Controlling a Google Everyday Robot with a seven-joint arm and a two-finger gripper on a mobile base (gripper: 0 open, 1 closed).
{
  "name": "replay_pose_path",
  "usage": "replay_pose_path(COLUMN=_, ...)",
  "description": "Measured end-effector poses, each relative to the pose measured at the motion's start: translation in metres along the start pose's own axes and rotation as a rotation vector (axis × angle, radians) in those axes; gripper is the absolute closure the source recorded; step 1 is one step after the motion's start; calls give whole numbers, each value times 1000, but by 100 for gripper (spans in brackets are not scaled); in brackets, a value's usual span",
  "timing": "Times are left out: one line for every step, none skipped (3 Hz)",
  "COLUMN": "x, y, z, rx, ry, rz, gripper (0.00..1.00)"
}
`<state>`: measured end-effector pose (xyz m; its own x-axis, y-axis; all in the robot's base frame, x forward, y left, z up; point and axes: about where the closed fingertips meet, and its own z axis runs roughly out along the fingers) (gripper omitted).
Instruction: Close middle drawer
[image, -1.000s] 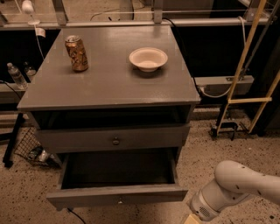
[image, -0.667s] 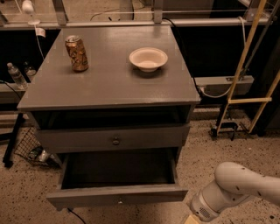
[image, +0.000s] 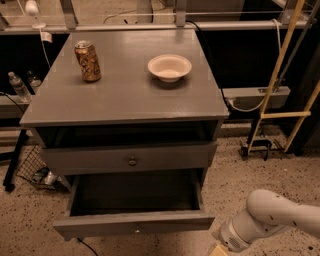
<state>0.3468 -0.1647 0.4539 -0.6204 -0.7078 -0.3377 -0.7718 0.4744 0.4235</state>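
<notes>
The middle drawer (image: 100, 225) of the grey cabinet is pulled out towards me. Its dark inside (image: 135, 192) is open to view and looks empty. A small pale knob (image: 137, 230) sits centred on its front. Above it, the taller drawer front with a dark knob (image: 132, 161) is pushed in. My white arm (image: 272, 217) comes in from the lower right. My gripper (image: 217, 250) is at the bottom edge, just right of the open drawer's front corner and apart from it; only a pale tip of it shows.
On the cabinet top (image: 125, 95) stand a drink can (image: 88, 61) and a white bowl (image: 169, 67). A wire basket (image: 35, 170) sits on the floor at the left. A yellow-framed stand (image: 280, 95) is at the right. The floor is speckled.
</notes>
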Motion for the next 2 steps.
replay_pose_path(x=1, y=-13, z=14, rx=-15, ry=-20, rz=-11, gripper=39)
replay_pose_path(x=-1, y=-28, z=32, rx=-39, ry=-36, rz=-18, gripper=62)
